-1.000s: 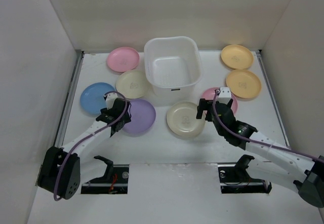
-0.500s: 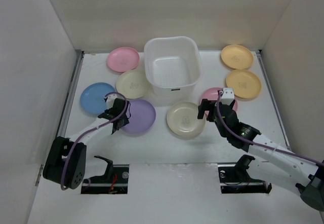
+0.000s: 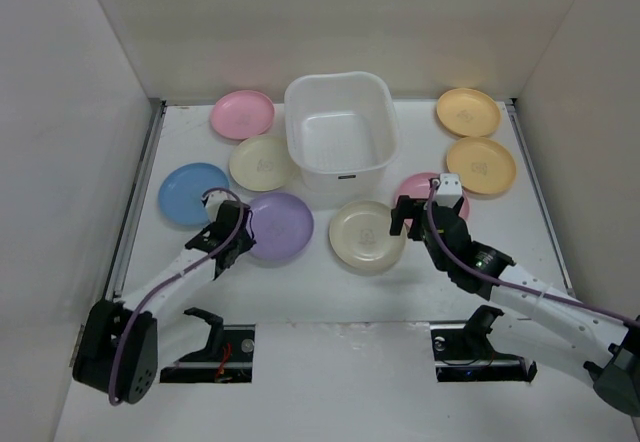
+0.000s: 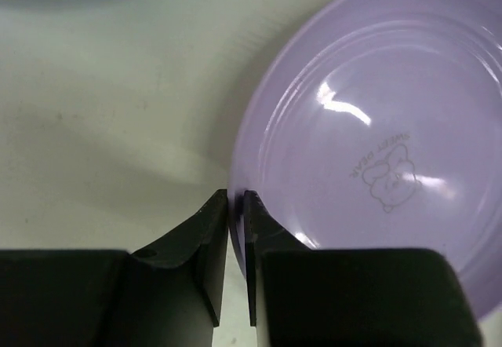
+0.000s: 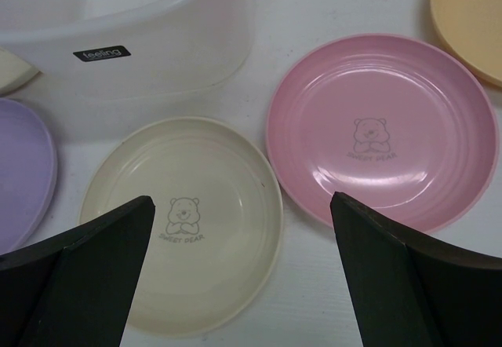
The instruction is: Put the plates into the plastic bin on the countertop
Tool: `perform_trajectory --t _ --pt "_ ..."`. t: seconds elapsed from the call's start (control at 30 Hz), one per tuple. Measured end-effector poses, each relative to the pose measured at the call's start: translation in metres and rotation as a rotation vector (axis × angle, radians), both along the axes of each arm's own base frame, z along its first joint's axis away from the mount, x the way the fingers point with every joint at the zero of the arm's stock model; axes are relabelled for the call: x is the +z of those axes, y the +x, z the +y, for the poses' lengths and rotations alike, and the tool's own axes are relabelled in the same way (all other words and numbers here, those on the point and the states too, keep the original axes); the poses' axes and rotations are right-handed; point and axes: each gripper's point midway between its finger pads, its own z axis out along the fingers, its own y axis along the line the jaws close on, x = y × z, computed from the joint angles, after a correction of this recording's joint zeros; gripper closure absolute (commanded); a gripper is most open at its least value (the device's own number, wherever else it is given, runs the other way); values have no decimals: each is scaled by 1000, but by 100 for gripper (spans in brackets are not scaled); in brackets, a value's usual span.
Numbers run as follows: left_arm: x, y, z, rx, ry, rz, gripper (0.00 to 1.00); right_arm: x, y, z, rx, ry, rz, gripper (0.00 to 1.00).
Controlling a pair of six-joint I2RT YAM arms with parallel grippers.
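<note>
My left gripper (image 4: 236,198) is shut on the near-left rim of the purple plate (image 4: 376,127), one finger inside the rim and one outside. From above, that gripper (image 3: 235,237) sits at the left edge of the purple plate (image 3: 285,227). My right gripper (image 5: 241,202) stands open above the right side of a cream plate (image 5: 184,221), with a pink plate (image 5: 380,131) just to its right. The translucent plastic bin (image 3: 340,80) stands empty at the back middle of the countertop (image 3: 330,292).
Other plates lie flat: blue (image 3: 188,192), cream (image 3: 262,164) and pink (image 3: 242,115) left of the bin, two yellow-orange ones (image 3: 468,112) (image 3: 481,165) at the right. White walls close in the left, back and right sides.
The left gripper's jaws have closed onto the purple plate's rim, and the plate has shifted slightly right. The right arm barely moved.
</note>
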Motion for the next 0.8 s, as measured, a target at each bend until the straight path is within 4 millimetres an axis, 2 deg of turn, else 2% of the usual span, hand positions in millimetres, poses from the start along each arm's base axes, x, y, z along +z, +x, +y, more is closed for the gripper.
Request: perform_trajectory --t 0.13,0.33,0.5,0.6,0.67,0.8 --pt "28 -10 -4 -23 -37 -71 100 0 -1 3 11 -1 1 0" --pt "68 -34 -6 -52 -87 -164 100 -5 -2 6 19 -14 13 0" --pt "111 -41 -3 -36 -111 -228 100 -9 -1 7 20 -25 24 0" --pt "147 -32 -3 -29 -122 -285 100 -8 -2 10 28 -23 23 0" --pt "175 -20 -7 -33 -128 -331 99 -7 -3 11 32 -23 23 0" --pt "225 28 -30 -69 -137 -408 99 -9 -3 10 30 -35 39 0"
